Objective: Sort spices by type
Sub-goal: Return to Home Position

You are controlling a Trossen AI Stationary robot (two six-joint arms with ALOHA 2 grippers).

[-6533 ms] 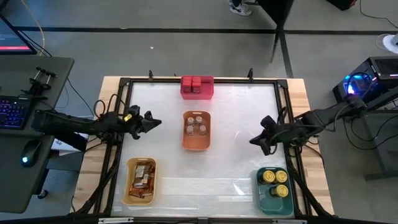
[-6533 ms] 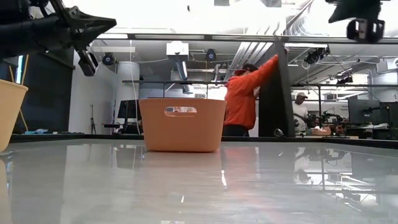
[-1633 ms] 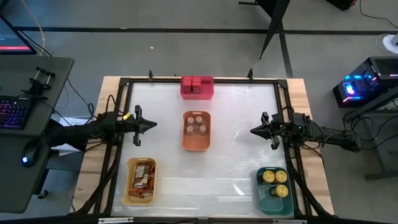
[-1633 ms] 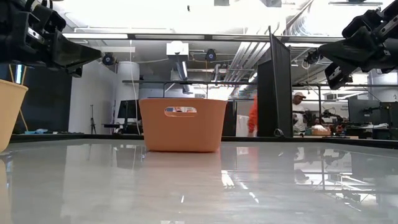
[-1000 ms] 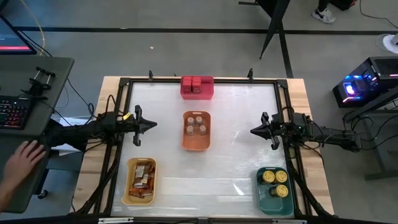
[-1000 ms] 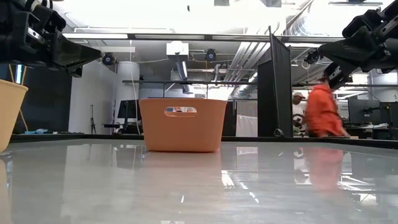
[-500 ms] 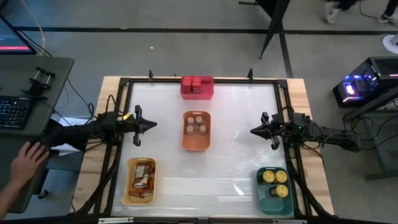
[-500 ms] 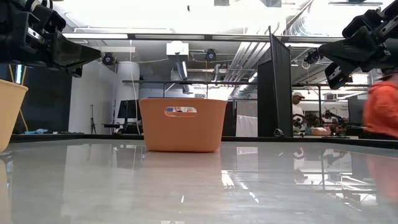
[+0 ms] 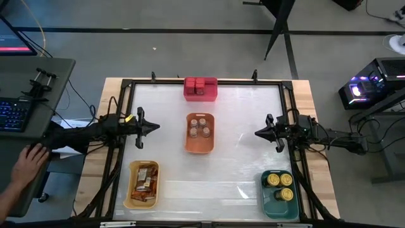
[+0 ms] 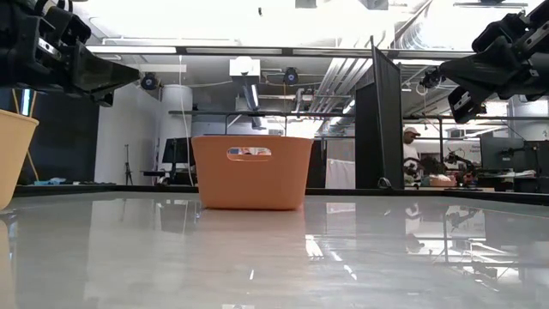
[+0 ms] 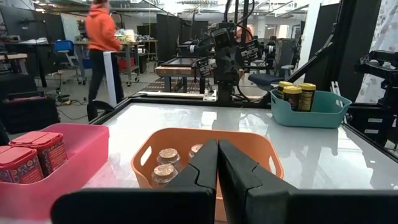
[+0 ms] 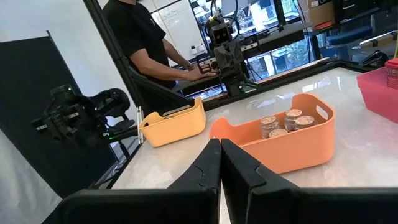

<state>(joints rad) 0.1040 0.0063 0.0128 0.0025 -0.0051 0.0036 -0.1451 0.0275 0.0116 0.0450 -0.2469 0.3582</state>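
Fingers pressed together, left gripper (image 9: 152, 126) and right gripper (image 9: 258, 133) face the pale-lidded jars (image 9: 200, 127) in the orange bin (image 9: 199, 145) mid-frame, each well apart

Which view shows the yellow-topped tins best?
The high view: the yellow-topped tins sit unobstructed in the teal bin. The left wrist view shows them far off, side-on; the low and right wrist views miss them.

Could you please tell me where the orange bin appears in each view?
High view: orange bin at table centre.
Low view: bin mid-picture, far across table.
Left wrist view: bin just beyond left gripper.
Right wrist view: bin just beyond right gripper.
Shared landmark: pale-lidded jars inside it; low view hides them.
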